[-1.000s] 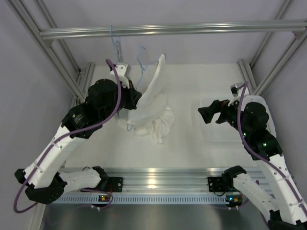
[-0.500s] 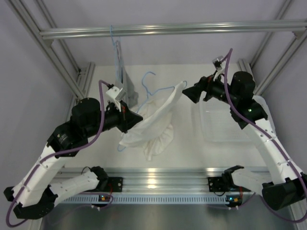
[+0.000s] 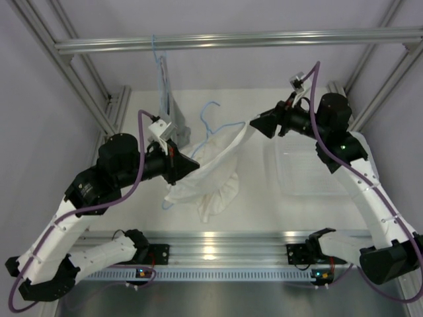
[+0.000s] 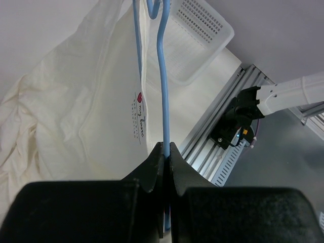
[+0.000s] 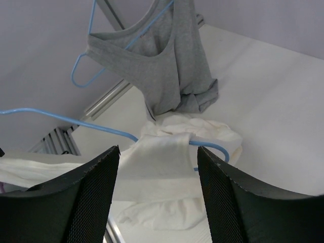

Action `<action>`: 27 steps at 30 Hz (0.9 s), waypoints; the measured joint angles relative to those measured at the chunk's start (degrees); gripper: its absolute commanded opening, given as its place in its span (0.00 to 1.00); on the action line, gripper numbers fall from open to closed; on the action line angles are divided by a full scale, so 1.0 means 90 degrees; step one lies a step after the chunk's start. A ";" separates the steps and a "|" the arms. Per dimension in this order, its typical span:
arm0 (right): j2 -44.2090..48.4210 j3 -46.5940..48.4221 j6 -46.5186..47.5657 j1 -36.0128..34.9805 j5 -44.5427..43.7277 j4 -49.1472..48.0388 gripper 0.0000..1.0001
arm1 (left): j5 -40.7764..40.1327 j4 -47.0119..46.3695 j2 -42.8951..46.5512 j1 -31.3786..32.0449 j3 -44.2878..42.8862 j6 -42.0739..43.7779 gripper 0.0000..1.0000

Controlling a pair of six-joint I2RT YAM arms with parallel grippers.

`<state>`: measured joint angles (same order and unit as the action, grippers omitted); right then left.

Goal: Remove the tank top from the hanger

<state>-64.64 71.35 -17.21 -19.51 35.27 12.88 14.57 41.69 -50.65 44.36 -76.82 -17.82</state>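
The white tank top hangs on the light blue wire hanger, its lower part bunched on the table. My left gripper is shut on the hanger's wire, with the tank top draped to the left of it in the left wrist view. My right gripper is open, just right of the hanger's upper end. In the right wrist view a white strap over the blue wire lies between its open fingers, a little beyond them.
A grey-blue garment hangs on a second blue hanger from the top rail; it also shows in the right wrist view. A white plastic basket sits at the right. Metal frame posts stand at both back corners.
My right gripper has moved slightly left, closer to the hanger's upper end, after swinging up from the basket a second ago. The left gripper holds the hanger almost still.
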 measured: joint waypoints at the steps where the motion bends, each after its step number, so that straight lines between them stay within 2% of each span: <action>1: -0.0017 0.0000 -0.0005 0.0000 0.0012 0.0000 0.61 | 0.0007 -0.0002 -0.0010 0.0000 -0.0027 0.0000 0.00; 13: -0.0080 -0.0396 -0.0121 -0.0095 0.0078 -0.0087 0.64 | -0.0002 0.0002 -0.0083 0.0000 -0.0172 0.0019 0.00; 20: -0.0126 -0.0396 -0.0243 -0.0112 0.0272 -0.0539 0.64 | 0.0119 0.0000 -0.0170 0.0000 -0.0228 0.0024 0.00; 24: -0.0199 -0.0396 -0.0308 -0.0112 0.0352 -0.0709 0.55 | 0.0117 0.0000 -0.0170 0.0000 -0.0228 0.0027 0.00; 25: -0.0214 -0.0396 -0.0325 -0.0112 0.0369 -0.0733 0.48 | 0.0117 0.0000 -0.0170 0.0000 -0.0228 0.0027 0.00; 27: -0.0253 -0.0396 -0.0342 -0.0112 0.0391 -0.0792 0.40 | 0.0117 -0.0002 -0.0170 0.0000 -0.0228 0.0027 0.00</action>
<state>-66.92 67.79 -20.29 -20.51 38.79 5.76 15.62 41.67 -52.18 44.36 -78.87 -17.58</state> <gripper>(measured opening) 0.477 0.037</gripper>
